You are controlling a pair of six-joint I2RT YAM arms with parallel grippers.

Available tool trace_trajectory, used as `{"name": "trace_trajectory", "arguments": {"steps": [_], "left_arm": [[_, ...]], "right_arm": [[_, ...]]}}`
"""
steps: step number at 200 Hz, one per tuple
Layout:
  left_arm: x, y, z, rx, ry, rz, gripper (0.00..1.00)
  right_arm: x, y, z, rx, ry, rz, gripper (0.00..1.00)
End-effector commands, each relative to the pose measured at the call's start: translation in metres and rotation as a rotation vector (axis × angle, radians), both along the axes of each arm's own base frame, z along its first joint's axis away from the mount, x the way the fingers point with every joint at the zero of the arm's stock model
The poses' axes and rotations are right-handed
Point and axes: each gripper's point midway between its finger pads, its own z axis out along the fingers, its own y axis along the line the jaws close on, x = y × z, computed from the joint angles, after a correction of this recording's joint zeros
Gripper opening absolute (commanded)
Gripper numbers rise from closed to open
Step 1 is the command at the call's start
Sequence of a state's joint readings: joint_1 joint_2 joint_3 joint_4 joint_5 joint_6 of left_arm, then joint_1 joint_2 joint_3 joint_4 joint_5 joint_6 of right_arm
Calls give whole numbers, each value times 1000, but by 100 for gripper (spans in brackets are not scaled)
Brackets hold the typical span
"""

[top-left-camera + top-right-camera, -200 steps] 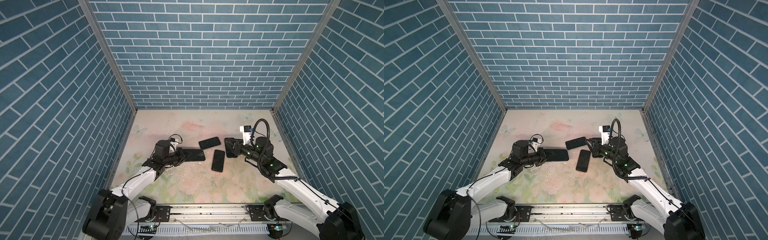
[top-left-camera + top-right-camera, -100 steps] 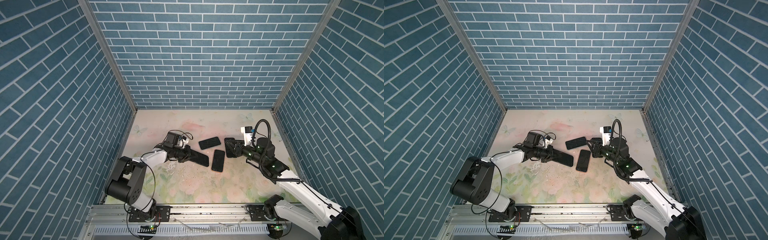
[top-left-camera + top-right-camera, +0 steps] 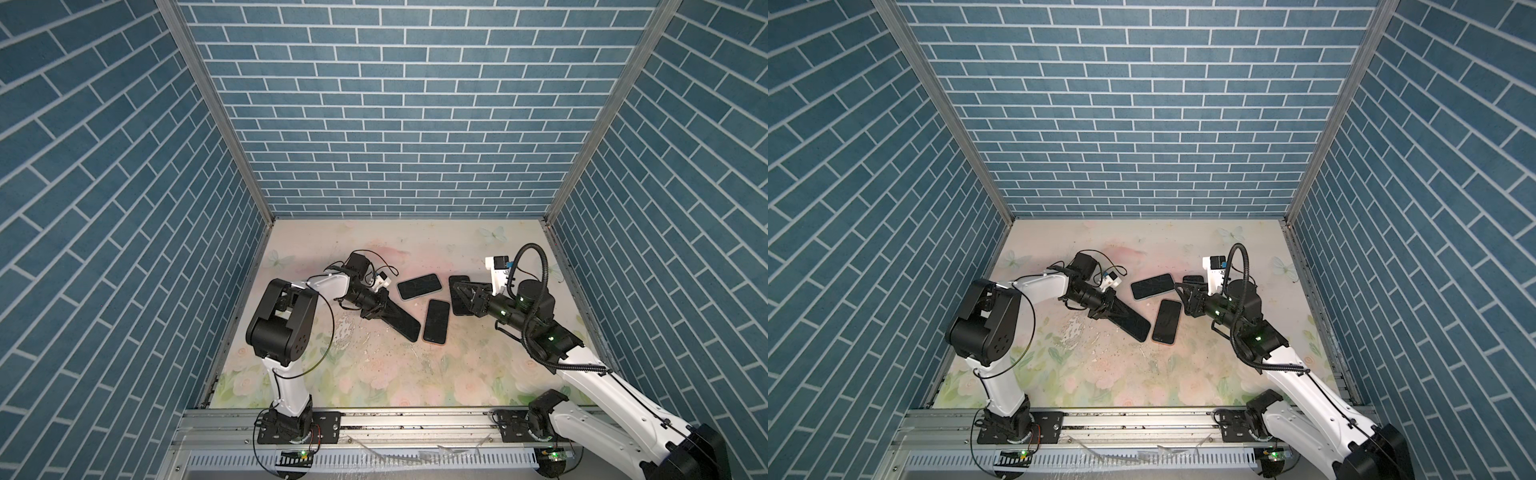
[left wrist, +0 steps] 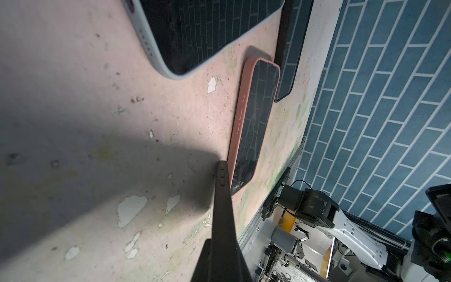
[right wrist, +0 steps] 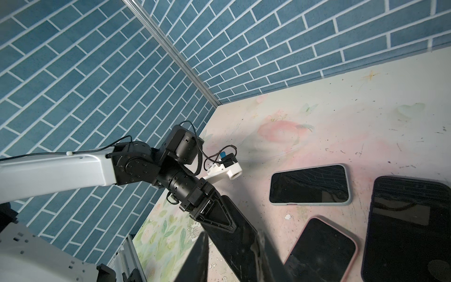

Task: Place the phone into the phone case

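grip: left pincer [image 3: 384,309] closed on end of the black slab [image 3: 402,323], far end low, just beside the pink-cased phone [image 3: 436,327] | right pincer [image 3: 461,296] partly apart, empty, over the dark phone [image 5: 405,227] on the table [image 3: 374,374] | advice: make slab flat, align corners before pressing | unclear: slab is perhaps a case; wrist view shows only its edge

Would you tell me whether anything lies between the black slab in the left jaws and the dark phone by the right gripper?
Yes: the pink-cased phone lies flat between them, beside the far end of the black slab.
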State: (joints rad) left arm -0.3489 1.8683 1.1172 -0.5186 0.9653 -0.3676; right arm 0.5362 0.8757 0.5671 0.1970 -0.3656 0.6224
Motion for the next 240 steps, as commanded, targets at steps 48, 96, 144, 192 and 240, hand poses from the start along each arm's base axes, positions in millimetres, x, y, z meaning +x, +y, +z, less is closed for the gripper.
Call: {"name": "trace_trajectory", "arguments": {"steps": [48, 96, 144, 192, 240], "left_arm": [[22, 19, -23, 117, -19, 7, 58], [49, 44, -29, 262, -78, 57, 64], [80, 100, -19, 492, -182, 213, 77], [101, 168, 55, 747, -435, 380, 88], [92, 248, 164, 1018, -801, 670, 93]], "right_arm": [[-6, -6, -1, 0, -14, -9, 34], [-7, -6, 1, -4, -18, -2, 34], [2, -37, -22, -177, 34, -165, 35], [29, -123, -39, -473, 60, -612, 36], [51, -205, -23, -573, -21, -1008, 36]]}}
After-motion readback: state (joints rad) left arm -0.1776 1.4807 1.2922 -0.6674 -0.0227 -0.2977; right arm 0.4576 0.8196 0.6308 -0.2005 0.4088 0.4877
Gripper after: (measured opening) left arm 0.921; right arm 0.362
